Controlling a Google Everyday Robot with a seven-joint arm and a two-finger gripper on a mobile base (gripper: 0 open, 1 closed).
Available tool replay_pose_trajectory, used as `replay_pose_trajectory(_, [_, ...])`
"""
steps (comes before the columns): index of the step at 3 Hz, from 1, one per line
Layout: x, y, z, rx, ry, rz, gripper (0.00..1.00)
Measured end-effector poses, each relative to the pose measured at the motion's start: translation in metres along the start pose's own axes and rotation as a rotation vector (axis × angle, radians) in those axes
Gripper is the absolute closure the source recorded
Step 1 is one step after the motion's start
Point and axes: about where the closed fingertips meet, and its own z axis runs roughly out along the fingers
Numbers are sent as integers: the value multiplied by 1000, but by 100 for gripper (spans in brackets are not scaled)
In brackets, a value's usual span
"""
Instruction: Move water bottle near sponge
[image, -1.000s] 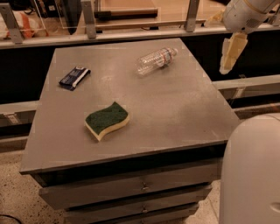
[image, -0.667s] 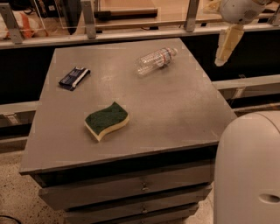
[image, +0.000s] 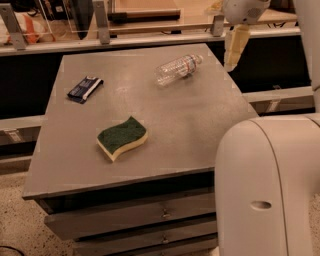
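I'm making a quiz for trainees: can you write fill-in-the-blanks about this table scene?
1. The water bottle lies on its ____.
2. The sponge shows its ____ face upward.
3. The tool hangs past the table edge, closest to the ____.
Missing: side; green; water bottle.

Clear water bottle (image: 177, 70) on its side, green-topped sponge (image: 122, 137) flat, well apart, pincer (image: 233, 57) right of bottle

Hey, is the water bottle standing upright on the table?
No, the water bottle lies on its side near the table's far edge, while the gripper hangs in the air just right of it.
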Motion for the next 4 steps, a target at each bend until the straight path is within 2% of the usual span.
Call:
replay_pose_trajectory(1, [-13, -9, 24, -47, 47, -71, 0])
replay_pose_trajectory(3, [-14, -27, 32, 15, 43, -74, 0])
replay_pose_trajectory(4, [-12, -50, 31, 92, 94, -47, 0])
